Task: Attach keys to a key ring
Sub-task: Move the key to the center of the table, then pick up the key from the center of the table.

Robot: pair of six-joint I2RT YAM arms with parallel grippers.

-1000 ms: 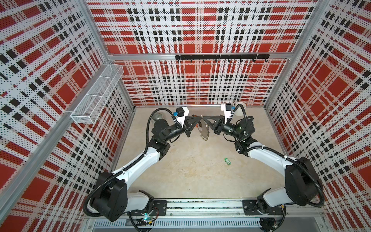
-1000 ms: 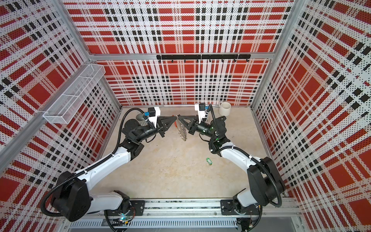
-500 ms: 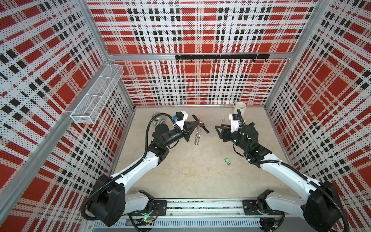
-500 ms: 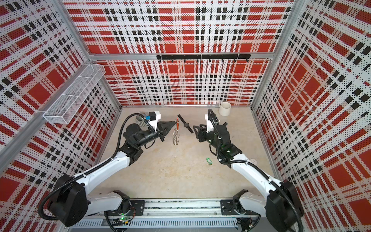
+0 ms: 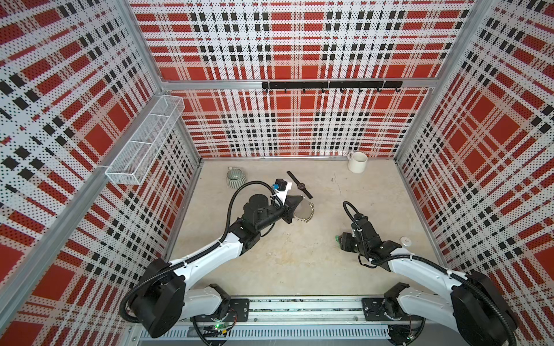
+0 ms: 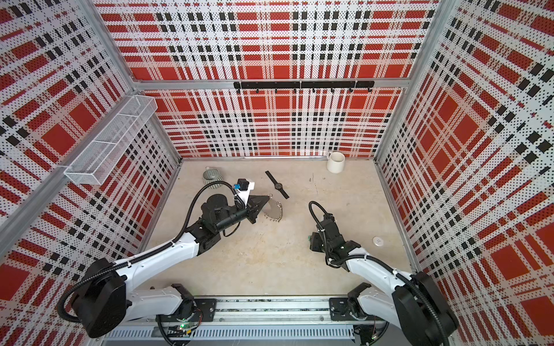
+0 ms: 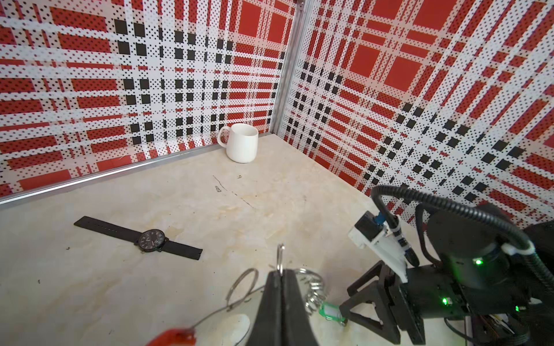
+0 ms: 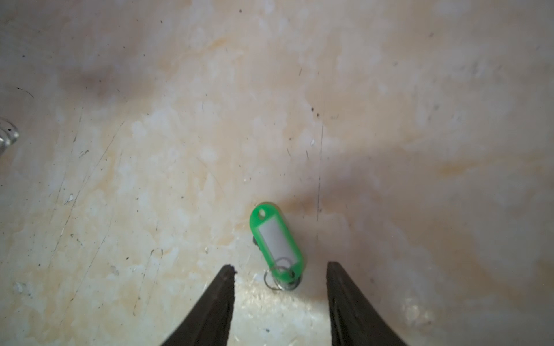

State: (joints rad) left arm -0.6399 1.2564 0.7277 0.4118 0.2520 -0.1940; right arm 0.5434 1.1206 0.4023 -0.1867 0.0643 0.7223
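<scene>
Nearest the front rail, the right tool (image 8: pixel 281 265) stood with its jaws spread apart and empty, pointed down at the tabletop (image 5: pixel 299 263). The green key tag (image 8: pixel 277 239) lay flat there. Its small metal ring end sat between the two fingertips, and the rest of its body reached out ahead of them. Whether the tips touched the tabletop could not be told from the wrist view. No grasp had been made, so the pick-up of the tag appeared to be the step in hand. Farther in and well apart from that tool, the left tool (image 7: pixel 281 274) was clamped shut on the key ring (image 5: pixel 305 211), with one small silver ring poking up from between its closed fingers. The loop, fringed with more rings, hung below and ahead of the tool, clear of the tag. Judging from this, one half of the job was ready, since the ring was held and presented. The tag remained to be gripped, carried across and threaded on, so it was not attached yet. Just beyond the left tool lay a black wristwatch (image 5: pixel 300 185), flat on the tabletop and untouched. At the back wall stood a ribbed green cup (image 5: pixel 236 178) and a white mug (image 5: pixel 357 162), both far from either tool.
</scene>
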